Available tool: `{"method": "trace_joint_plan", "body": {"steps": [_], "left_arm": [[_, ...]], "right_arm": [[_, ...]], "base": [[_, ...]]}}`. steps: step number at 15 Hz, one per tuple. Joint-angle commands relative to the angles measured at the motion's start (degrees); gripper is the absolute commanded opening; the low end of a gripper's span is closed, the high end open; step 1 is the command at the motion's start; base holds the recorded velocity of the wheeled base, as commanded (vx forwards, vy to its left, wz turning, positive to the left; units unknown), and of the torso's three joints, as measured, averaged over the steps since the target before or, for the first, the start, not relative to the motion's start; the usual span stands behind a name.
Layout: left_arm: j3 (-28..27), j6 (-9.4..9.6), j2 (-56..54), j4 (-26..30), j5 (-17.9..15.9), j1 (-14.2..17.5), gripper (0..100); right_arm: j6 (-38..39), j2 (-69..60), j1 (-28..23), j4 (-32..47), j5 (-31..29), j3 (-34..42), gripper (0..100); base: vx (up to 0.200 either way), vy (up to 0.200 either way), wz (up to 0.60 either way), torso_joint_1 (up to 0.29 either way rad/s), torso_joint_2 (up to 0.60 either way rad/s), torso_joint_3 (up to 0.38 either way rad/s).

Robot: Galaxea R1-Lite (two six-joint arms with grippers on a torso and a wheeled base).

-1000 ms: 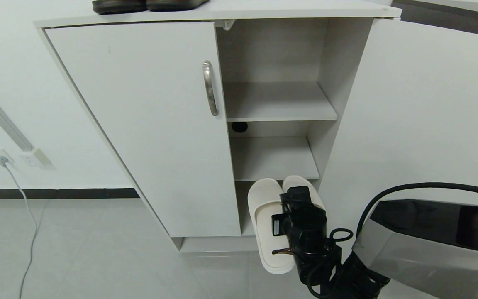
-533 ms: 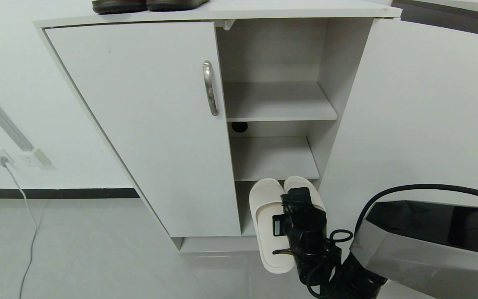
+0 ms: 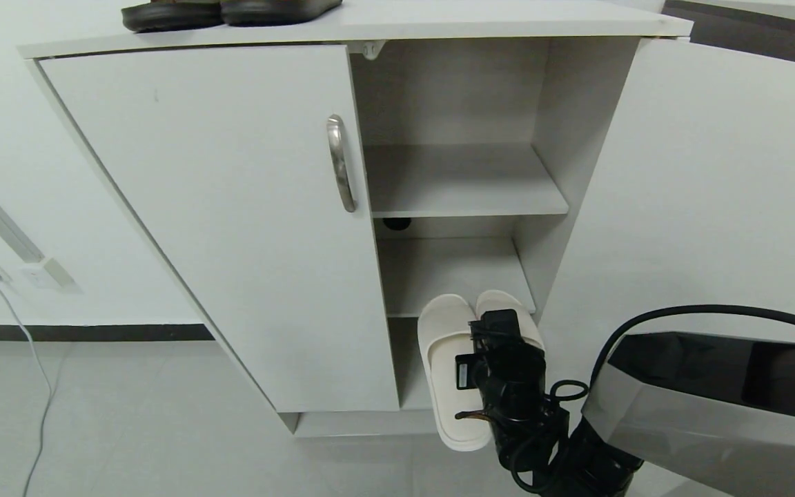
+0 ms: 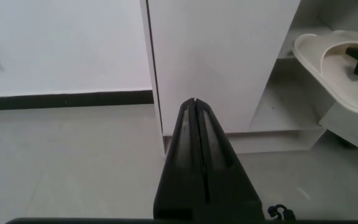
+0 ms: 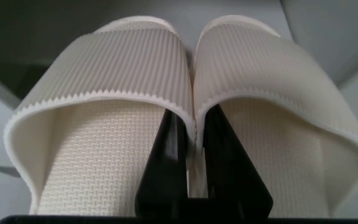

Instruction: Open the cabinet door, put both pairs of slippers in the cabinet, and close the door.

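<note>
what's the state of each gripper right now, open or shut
Left gripper: shut, holding nothing.
Right gripper: shut on the white slippers, pinching their inner edges.

Cream slippers [image 5: 104, 93]: straps seen as finely ribbed, insoles stamped with a small woven pattern. Right gripper [image 5: 191, 140] and left gripper [image 4: 194, 109] recorded as black. Cabinet [image 3: 218, 207] pale grey-white, handle [image 3: 340, 163] silver. Dark slippers [image 3: 225, 10] noted as near-black. Floor [image 3: 128, 449] light grey; skirting [image 3: 80, 333] black.
</note>
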Motion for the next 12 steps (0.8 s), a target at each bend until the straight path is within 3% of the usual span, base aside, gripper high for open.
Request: {"method": "trace_joint_plan", "body": {"steps": [1,3,9,12], "left_arm": [[0.0,0.0,0.07,0.04,0.04,0.06,0],[0.0,0.0,0.07,0.04,0.04,0.06,0],[0.0,0.08,0.07,0.04,0.04,0.06,0],[0.0,0.0,0.07,0.04,0.04,0.06,0]], "right_arm": [[0.02,-0.04,-0.11,0.0,0.04,-0.34,0],[-0.24,0.4,-0.2,0.26,0.12,-1.74,0],[-1.65,6.02,-3.19,3.17,0.74,-12.03,0],[-1.56,6.99,-4.94,10.28,2.06,-18.35,0]], "base": [[0.2,0.0,0.0,0.002,0.0,0.002],[0.2,0.0,0.0,0.002,0.0,0.005],[0.0,0.0,0.0,0.0,0.0,0.0],[0.0,0.0,0.0,0.0,0.0,0.0]]}}
